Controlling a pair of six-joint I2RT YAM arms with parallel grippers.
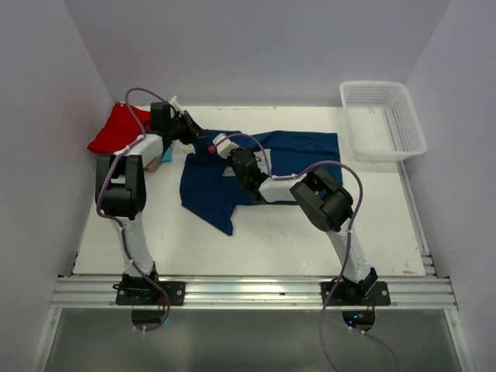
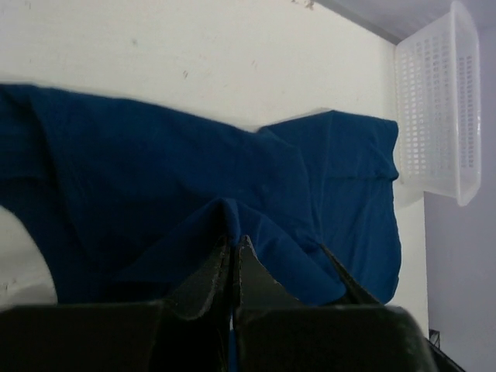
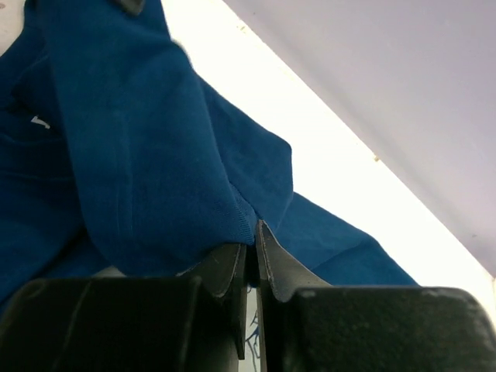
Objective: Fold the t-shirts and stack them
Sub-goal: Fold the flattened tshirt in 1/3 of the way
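Left gripper (image 2: 235, 242) is clamping a raised ridge of the navy t-shirt (image 1: 298, 155). Its jaws are pressing together, and the cloth is tenting up to the tips. Right gripper (image 3: 252, 232) is pinching a hemmed edge of the same shirt, jaws sitting almost closed with the fabric caught between them. From above, both are working at the shirt's back-left end, close together, with the left one sitting further back-left.

White table (image 1: 271, 240) is carrying everything.

Navy t-shirt is lying across the middle-back of the table, partly flat and partly bunched. Its right portion is spreading fairly flat toward the back-right. Its left portion is trailing toward the near edge and ending in a point. It's wrinkling where the right arm is reaching over it.

White mesh basket (image 1: 382, 120) is sitting in the back-right corner, just beside the shirt's right edge. Can't tell if they're touching.

Red t-shirt (image 1: 116, 128) is sitting in the back-left corner against the wall, behind the left arm.

Teal cloth (image 1: 164, 157) is peeking out as a sliver beside the left arm, just in front of the red one. It's mostly hidden, so I can't tell its shape.
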